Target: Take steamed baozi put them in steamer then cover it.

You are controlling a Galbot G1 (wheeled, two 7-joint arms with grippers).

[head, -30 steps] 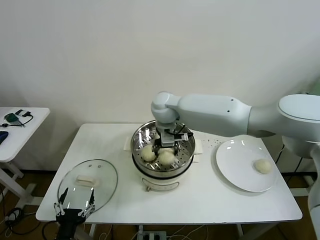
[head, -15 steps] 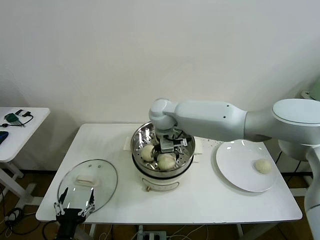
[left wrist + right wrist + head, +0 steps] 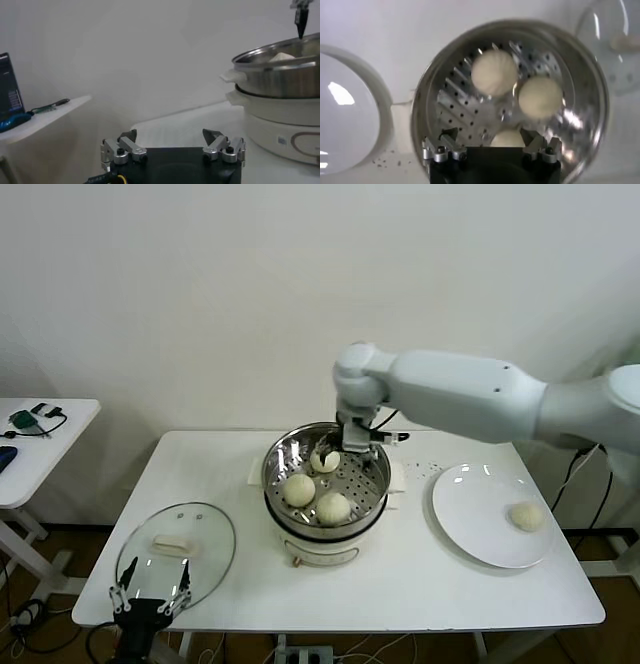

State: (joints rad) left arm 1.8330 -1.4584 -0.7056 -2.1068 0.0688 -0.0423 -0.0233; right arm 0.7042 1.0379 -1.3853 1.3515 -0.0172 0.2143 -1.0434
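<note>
The steamer (image 3: 372,484) stands mid-table with three baozi on its perforated tray: front left (image 3: 298,489), front (image 3: 333,507) and back (image 3: 324,460). My right gripper (image 3: 347,446) hovers open just above the back baozi, holding nothing. In the right wrist view the three baozi (image 3: 494,72) lie in the steamer (image 3: 427,100), one (image 3: 507,139) below my open right gripper (image 3: 490,137). A fourth baozi (image 3: 525,516) sits on the white plate (image 3: 470,504). The glass cover (image 3: 205,534) lies flat at the front left. My left gripper (image 3: 150,596) is parked open above the table's front-left edge.
The left wrist view shows the left gripper (image 3: 170,136) open, with the steamer (image 3: 280,75) to one side. A small side table (image 3: 40,434) with gadgets stands at the far left. The plate (image 3: 350,115) and cover (image 3: 615,30) flank the steamer in the right wrist view.
My right gripper has let go of a baozi at the back of the steamer tray, then risen and shifted right. The left arm has not moved.
</note>
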